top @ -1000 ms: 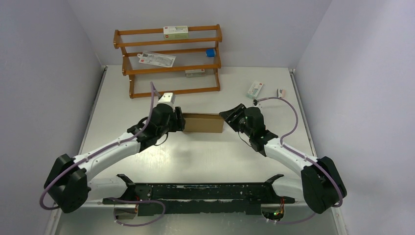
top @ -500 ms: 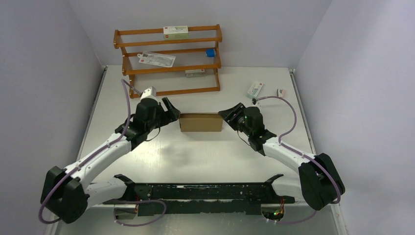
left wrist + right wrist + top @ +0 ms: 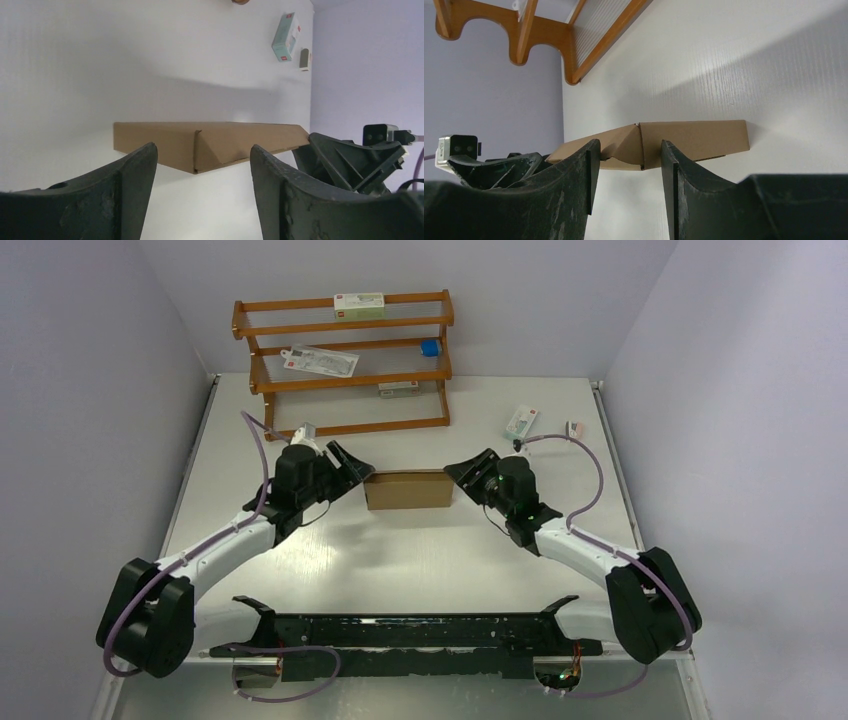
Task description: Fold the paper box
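Top external view: the white bench (image 3: 420, 560) carries a wooden rack (image 3: 345, 365) at upper centre and the brown paper box (image 3: 408, 490) standing open at mid-frame. The left pincer (image 3: 352, 462) and right pincer (image 3: 460, 468) sit just beside its left and right ends, both spread and gripping nothing.
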Robot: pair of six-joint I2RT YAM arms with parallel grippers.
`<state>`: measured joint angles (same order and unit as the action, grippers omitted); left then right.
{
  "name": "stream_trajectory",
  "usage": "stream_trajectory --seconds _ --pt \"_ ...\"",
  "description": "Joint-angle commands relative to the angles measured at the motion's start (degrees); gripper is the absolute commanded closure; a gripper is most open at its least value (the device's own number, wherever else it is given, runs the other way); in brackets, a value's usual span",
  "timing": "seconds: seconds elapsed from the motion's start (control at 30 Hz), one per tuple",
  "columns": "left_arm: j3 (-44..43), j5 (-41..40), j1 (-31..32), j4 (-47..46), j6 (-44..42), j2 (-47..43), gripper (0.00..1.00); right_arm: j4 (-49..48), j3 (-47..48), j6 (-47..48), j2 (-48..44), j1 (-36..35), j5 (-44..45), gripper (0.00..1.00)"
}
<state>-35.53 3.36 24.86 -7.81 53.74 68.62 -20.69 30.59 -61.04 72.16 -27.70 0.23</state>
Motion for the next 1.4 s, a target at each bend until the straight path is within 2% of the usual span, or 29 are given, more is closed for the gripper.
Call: stream_trajectory --seconds 0.0,0.43,0.8,0.93,1.2,1.37 --pt "1.69 4.94 -0.63 -6.09 2.63 1.32 0.31 3.50 -0.24 1.12 1.83 0.11 -0.95 0.51" --pt "7.25 5.02 -2.02 -10.75 3.90 2.53 0.63 0.31 -2.13 1.84 3.56 0.19 -2.73 0.54" --pt "8.82 4.68 -3.19 -9.55 1.47 4.42 0.67 -2.90 -5.25 2.98 5.74 1.52 -6.77 0.66" --pt "8.63 3.62 -3.33 -8.25 0.24 5.65 0.69 -2.80 -5.89 3.90 5.93 3.68 -9.57 0.67" --pt "5.99 2.89 -3.34 -4.23 -4.31 7.76 0.73 -1.53 -1.40 6.00 4.03 7.65 -17.78 0.50" --pt "5.48 3.59 -3.42 -3.74 -5.35 9.08 0.75 -2.53 0.05 4.98 5.12 9.01 -20.15 0.50"
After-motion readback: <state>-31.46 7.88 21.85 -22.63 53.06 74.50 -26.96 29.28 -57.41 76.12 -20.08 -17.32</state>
